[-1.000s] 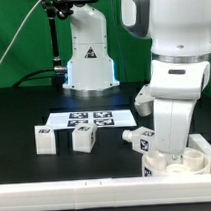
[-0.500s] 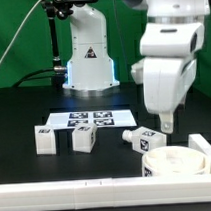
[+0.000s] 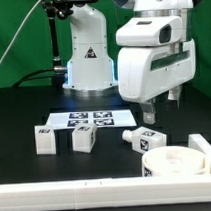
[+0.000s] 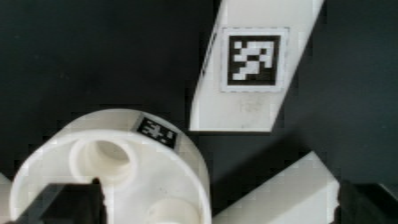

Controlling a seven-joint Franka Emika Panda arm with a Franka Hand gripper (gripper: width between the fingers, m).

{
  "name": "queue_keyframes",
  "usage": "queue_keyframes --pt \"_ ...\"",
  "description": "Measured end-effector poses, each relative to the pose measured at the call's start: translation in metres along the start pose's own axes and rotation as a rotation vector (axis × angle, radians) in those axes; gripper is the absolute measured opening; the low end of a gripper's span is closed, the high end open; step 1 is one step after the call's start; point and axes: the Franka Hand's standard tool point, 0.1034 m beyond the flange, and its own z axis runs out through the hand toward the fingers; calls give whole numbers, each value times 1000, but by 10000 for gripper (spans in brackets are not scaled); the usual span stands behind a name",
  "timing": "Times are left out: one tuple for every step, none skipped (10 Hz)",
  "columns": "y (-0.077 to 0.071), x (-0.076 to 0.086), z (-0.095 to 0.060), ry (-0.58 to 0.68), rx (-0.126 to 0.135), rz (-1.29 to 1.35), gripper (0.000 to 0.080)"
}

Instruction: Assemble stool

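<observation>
The stool's round white seat lies on the black table at the exterior view's lower right, its sockets facing up. In the wrist view the seat shows one socket hole and a small tag. Three tagged legs lie loose: one at the exterior view's left, one beside it, and one next to the seat. This last leg appears long in the wrist view. My gripper hangs well above the seat, open, with nothing between its fingers. The seat is now clear of my gripper.
The marker board lies flat behind the legs. A long white bar runs along the front edge, and a white wall stands to the right of the seat. A white robot base stands at the back.
My gripper was down at the seat a second ago. It has opened, let go, and risen up and toward the exterior view's left. The seat stays where it was.
</observation>
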Motion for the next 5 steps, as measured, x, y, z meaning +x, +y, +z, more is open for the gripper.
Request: queue_keyframes --pt "-3 0 1 -16 11 -1 649" --pt "-1 -2 2 -5 2 9 649" --pt "3 -10 7 -3 -7 50 649" --pt "0 -15 9 -46 -10 135 649" --pt "-2 -16 9 -79 -36 179 649"
